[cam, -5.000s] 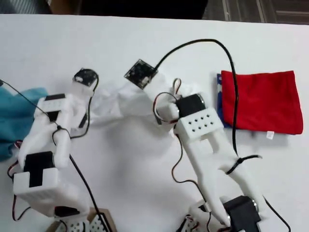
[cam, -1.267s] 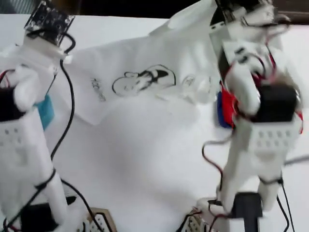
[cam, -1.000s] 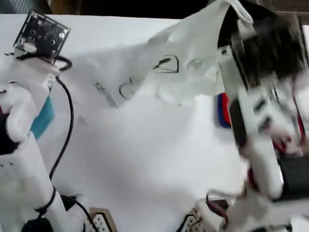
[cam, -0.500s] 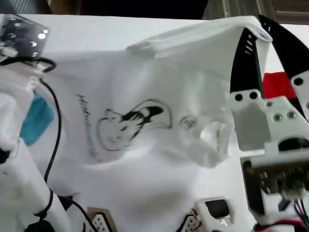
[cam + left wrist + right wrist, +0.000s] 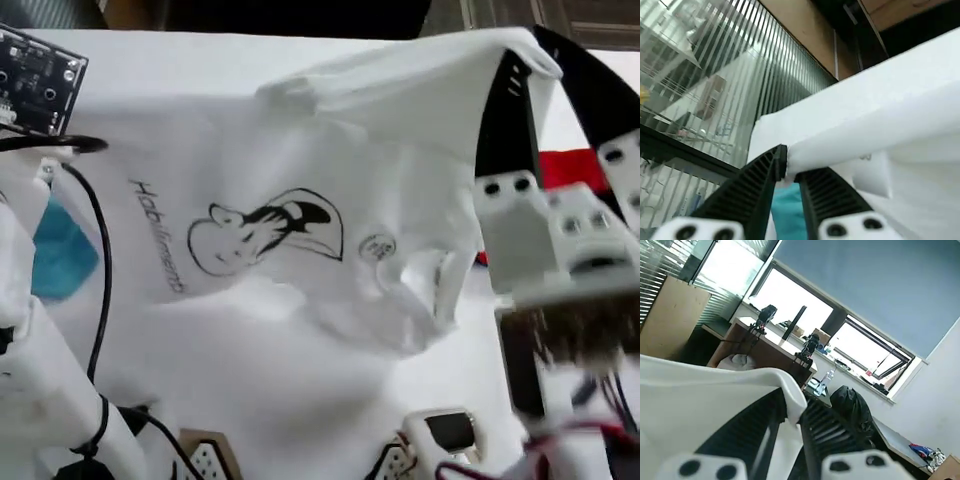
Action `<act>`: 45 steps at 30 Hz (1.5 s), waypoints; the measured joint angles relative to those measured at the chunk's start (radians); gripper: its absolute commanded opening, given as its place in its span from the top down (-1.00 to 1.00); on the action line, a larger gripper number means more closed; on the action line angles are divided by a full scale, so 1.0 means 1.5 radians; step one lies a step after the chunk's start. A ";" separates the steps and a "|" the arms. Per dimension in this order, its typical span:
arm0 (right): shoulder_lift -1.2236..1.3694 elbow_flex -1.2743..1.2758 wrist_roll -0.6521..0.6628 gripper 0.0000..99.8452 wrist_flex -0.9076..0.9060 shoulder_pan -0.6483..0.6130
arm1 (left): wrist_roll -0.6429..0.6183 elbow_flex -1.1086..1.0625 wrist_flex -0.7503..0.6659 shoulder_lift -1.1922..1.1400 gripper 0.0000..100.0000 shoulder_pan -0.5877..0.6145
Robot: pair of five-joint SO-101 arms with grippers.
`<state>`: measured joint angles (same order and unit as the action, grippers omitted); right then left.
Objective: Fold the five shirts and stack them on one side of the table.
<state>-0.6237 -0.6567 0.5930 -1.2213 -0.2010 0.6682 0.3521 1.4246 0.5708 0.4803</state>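
Holding: I have the white shirt [image 5: 300, 300] lifted above the table [image 5: 200, 60] and spread between both arms, its printed drawing [image 5: 265, 230] facing the high camera.
Left gripper [image 5: 790, 167]: the jaws are pinched on a rolled edge of the cloth, with only the fabric between them.
Right gripper [image 5: 792, 407]: closed over a doubled fold at the opposite upper corner, with cloth spilling over the tips.
Hang of the cloth: the top edge runs between the two pinches. The lower half sags and bunches toward the near side of the table.
Other shirts: a red shirt [image 5: 575, 170] lies on the table behind the right arm, and a teal shirt [image 5: 60, 255] lies low on the left, partly covered by the white one.
Handling: I judge it light, limp and without any stiffness, so it will drape and crease wherever I leave it unsupported. A narrow pinch could slide off if I pull the arms apart too hard.
Where to grip: doubled seams or hem at the corners give the jaws more to bite than a single layer mid-panel.
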 measured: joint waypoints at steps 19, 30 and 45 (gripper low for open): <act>-0.004 -0.039 0.000 0.96 -0.059 0.000 | 0.000 0.000 -0.010 0.021 0.95 0.001; -0.084 -0.077 0.000 0.96 -0.107 0.000 | 0.000 0.000 0.019 0.113 0.95 0.001; 0.190 0.052 0.000 0.96 0.084 0.000 | 0.000 -0.185 -0.208 -0.063 0.95 -0.061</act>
<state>-0.3383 -0.5785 0.5930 -1.0955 -0.2010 0.6682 0.0744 1.1132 0.4757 0.3882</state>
